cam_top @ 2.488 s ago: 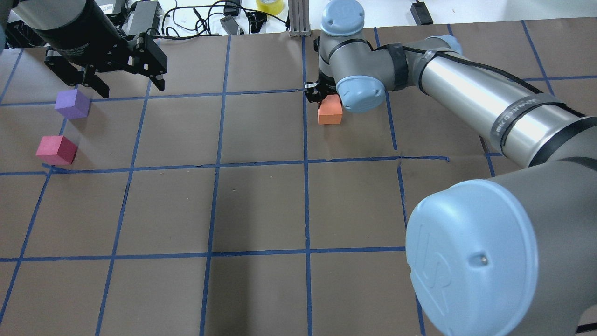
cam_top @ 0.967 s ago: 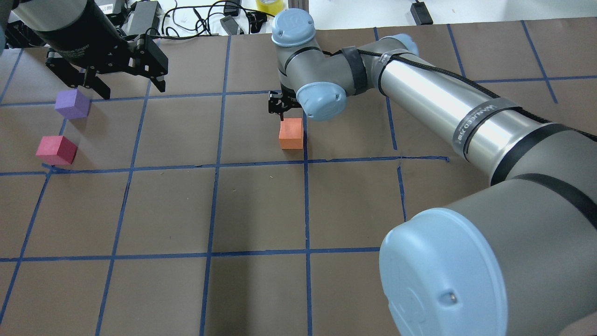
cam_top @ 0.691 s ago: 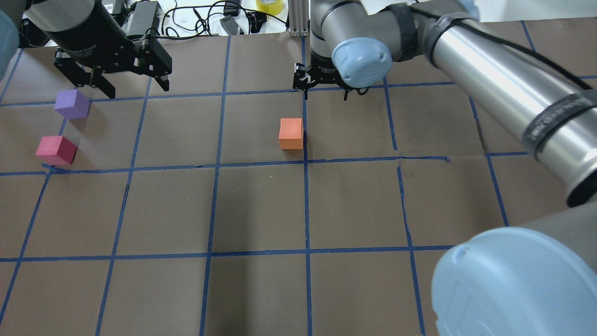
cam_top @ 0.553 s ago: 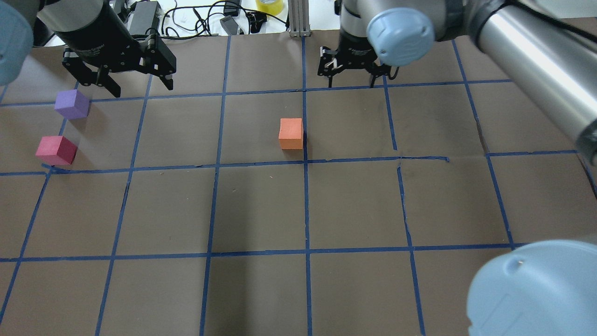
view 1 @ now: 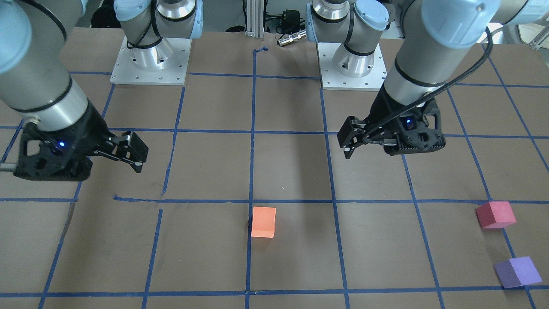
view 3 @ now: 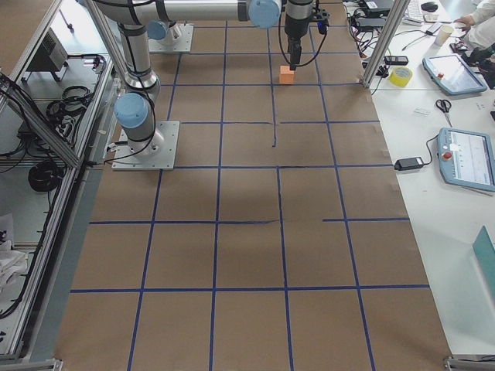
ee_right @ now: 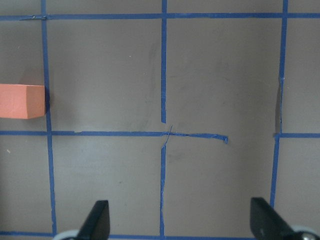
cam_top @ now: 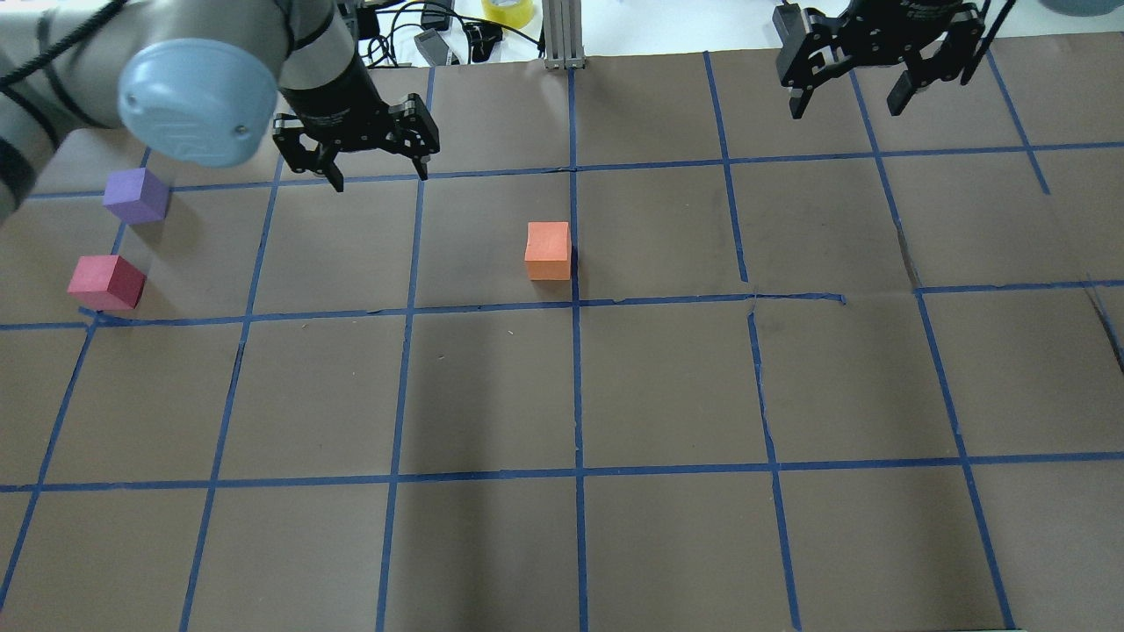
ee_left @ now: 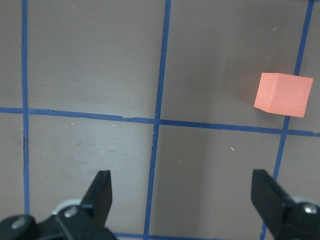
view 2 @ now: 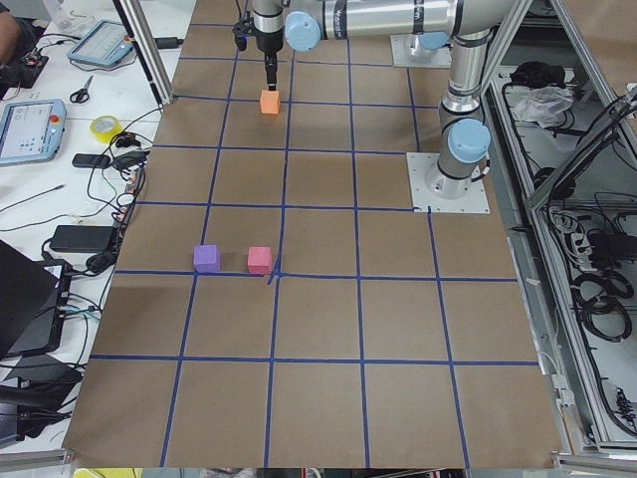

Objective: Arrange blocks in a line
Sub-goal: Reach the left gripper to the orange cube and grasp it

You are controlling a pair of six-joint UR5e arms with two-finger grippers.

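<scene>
The orange block (cam_top: 548,251) stands alone mid-table beside a blue tape line. The purple block (cam_top: 136,195) and the pinkish red block (cam_top: 106,283) stand close together at the far left. My left gripper (cam_top: 379,178) is open and empty, hovering left of and beyond the orange block, right of the purple block. In the left wrist view the orange block (ee_left: 283,94) lies ahead to the right of the open fingers (ee_left: 102,192). My right gripper (cam_top: 847,101) is open and empty at the far right. The right wrist view shows the orange block (ee_right: 22,101) at its left edge.
The table (cam_top: 667,386) is covered in brown paper with a blue tape grid. Cables, a tape roll (cam_top: 507,10) and a metal post (cam_top: 562,35) lie beyond the far edge. The two arm bases (view 1: 150,60) stand at the robot's side.
My right gripper carried the orange block left, set it down, opened and drew back to the far right. My left gripper moved right, away from the purple block.
</scene>
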